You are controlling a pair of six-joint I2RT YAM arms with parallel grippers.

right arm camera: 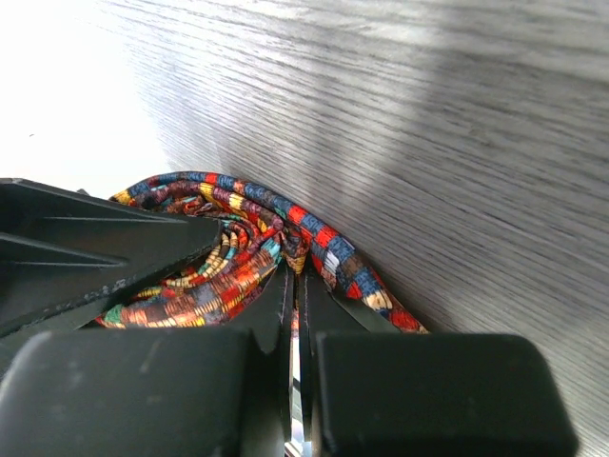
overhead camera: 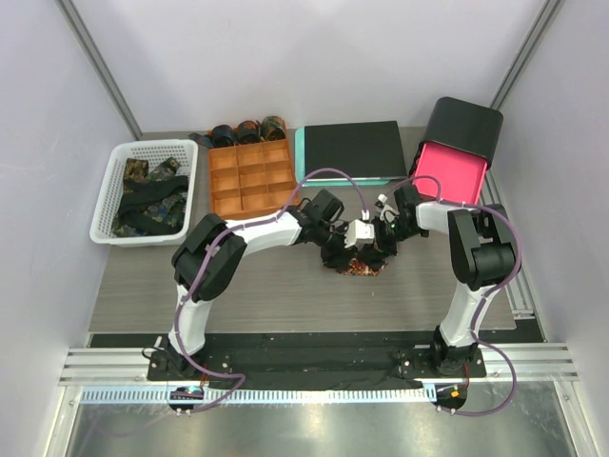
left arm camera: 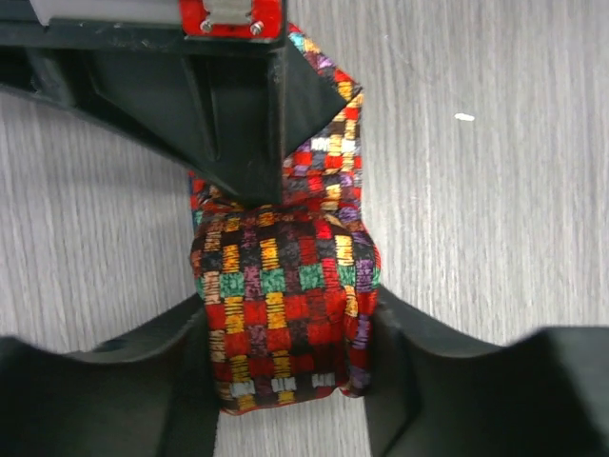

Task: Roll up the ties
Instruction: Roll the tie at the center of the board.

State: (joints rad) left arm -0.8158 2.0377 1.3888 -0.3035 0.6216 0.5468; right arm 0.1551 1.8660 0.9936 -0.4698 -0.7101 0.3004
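Observation:
The red-orange check tie lies mid-table, partly coiled, under both grippers. In the left wrist view its rolled part sits between my left gripper's two black fingers, which press on both its sides. My left gripper reaches in from the left. My right gripper comes from the right; in its wrist view the jaws are closed, and the tie curls around the fingertips. Dark patterned ties lie in the basket.
A white basket stands at the far left. An orange compartment tray is beside it, with several dark rolled ties behind it. A black-and-teal folder and a black and pink bin are at the back right.

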